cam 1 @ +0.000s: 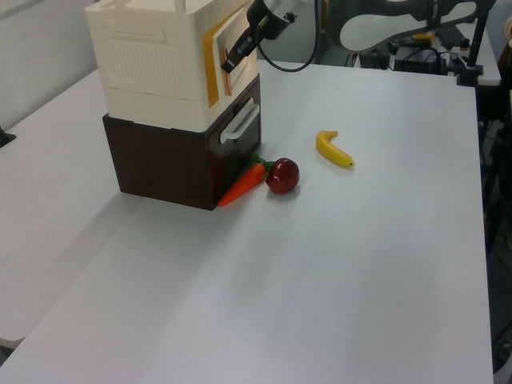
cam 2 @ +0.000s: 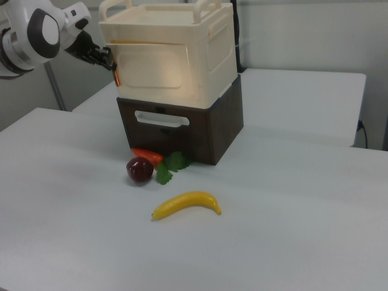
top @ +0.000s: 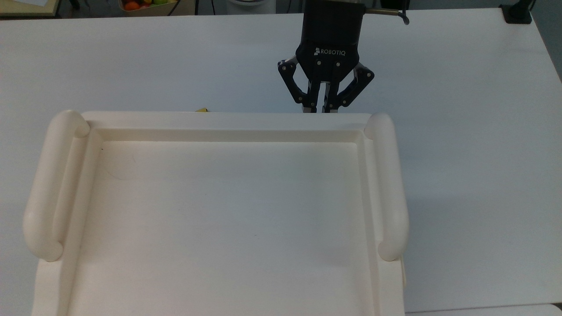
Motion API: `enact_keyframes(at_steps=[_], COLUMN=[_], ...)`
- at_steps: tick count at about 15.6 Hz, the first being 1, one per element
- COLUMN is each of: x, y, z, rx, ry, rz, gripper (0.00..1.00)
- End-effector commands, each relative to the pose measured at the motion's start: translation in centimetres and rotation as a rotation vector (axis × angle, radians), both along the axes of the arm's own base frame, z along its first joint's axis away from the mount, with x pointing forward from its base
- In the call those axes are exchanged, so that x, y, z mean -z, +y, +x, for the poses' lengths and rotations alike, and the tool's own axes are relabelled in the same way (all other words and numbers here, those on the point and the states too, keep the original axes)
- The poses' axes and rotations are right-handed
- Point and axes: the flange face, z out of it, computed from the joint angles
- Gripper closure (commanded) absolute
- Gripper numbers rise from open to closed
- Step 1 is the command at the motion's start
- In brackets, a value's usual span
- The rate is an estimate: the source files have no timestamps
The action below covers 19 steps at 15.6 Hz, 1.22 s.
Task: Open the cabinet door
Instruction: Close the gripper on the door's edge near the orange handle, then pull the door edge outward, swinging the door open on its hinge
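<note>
The cream cabinet [cam 2: 170, 66] is stacked on a dark drawer unit [cam 2: 182, 130] on the counter [cam 2: 273, 242]. Its cabinet door [cam 1: 226, 58] is seen partly swung out; most of the opening is judged left. The door's copper-coloured handle is pinched by the nearly closed fingers [top: 317, 105] of the gripper [top: 324, 107].

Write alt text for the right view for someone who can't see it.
A robot arm's claw grips the copper-coloured handle of the cabinet door on a cream cabinet, with the door pulled slightly ajar. The cabinet sits on a dark brown drawer unit on a white table. In front lie a carrot, an apple and a banana.
</note>
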Motion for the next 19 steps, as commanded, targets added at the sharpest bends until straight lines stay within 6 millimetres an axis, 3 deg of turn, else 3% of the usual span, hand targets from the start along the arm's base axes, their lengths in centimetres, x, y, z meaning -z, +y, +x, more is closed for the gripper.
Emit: enact_keyframes(at_steps=[1,5,6,9,11,14,17,19], x=[0.4,-0.1,-0.6,-1.6,-3.5,-6.5,-8.7,-9.9], y=[-0.8,0.0,0.2,-0.3,-1.0,-2.1,-2.4,-2.5], z=[-2.0,-4.1,-4.9,-6.3,-7.2,-8.2,-7.9,-7.2], rx=[0.024,0.045,0.046,0.025,0.004,0.005,0.002,-0.02], ry=[0.074,0.202,0.246,0.313,0.328,0.329,0.264,0.176], rz=[-0.034,-0.049,-0.031,-0.039,0.0,0.018,0.03,0.045], gripper=[0.77,0.56,0.31,0.3,0.29,0.13,0.0,0.0])
